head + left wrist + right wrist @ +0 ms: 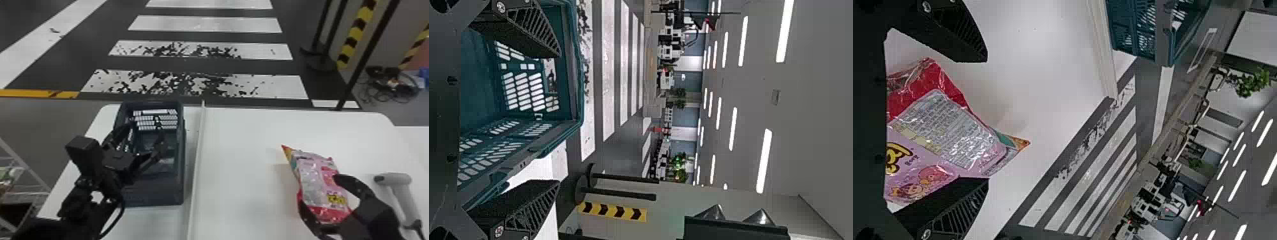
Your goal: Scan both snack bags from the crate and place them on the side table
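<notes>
- Since one pink-and-red snack bag (319, 182) lies on the white counter (242, 153), outside the plastic crate (153, 194), its removal can be judged done.
- Whether it has been scanned cannot be told, nor can the second bag's progress; a firm grasp and side-table placement are presumably left.
- Between the widely parted fingers of the right gripper (318, 184), the bag is flanked but not visibly clamped, its pointed corner reaching beyond them toward 11 o'clock.
- At that gripper's 3 o'clock, the handheld scanner (402, 194) is placed.
- Over the crate, the left gripper (559, 119) is spread wide, nothing held.
</notes>
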`<state>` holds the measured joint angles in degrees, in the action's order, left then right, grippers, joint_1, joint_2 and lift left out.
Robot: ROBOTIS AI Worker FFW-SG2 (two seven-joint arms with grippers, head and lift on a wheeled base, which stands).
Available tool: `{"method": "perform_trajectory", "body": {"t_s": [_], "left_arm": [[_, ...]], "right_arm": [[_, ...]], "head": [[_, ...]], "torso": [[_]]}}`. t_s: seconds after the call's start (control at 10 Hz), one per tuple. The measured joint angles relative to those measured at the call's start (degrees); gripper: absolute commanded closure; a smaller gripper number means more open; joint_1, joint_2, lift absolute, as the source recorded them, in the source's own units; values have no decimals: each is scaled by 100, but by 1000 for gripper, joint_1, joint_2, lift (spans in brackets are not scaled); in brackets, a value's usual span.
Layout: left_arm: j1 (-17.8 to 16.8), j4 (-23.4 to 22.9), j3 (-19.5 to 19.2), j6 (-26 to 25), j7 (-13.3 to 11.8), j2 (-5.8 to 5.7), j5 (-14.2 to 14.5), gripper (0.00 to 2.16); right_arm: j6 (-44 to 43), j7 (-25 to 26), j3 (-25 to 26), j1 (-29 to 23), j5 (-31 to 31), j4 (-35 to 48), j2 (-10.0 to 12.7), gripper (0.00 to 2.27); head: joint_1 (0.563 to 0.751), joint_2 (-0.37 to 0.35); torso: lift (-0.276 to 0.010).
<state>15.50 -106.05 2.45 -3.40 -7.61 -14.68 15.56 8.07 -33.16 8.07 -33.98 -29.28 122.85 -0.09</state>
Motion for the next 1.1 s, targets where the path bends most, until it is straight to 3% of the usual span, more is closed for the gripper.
{"method": "perform_trajectory", "body": {"t_s": [0.1,0.3,0.4,0.6,1.1], "left_arm": [[11,-3,-6,8,-3,0,0,100],[15,-3,-8,10,-4,0,0,100],[15,-9,-8,10,-4,0,0,100],[21,-9,-8,52,-3,0,0,100],[41,-3,-32,65,-4,-1,0,100]], "right_arm": [[431,-99,230,138,691,81,0,603],[1166,-277,679,468,1763,99,0,2054],[1456,-281,833,604,2100,87,0,2199],[1725,-410,1055,892,2563,-94,0,2246],[2300,-455,1098,2025,2624,-1305,0,2246]], "head": [[695,-10],[695,-47],[695,-56],[695,-73],[695,-74]], "torso": [[-98],[-98],[-98],[-98],[-98]]}}
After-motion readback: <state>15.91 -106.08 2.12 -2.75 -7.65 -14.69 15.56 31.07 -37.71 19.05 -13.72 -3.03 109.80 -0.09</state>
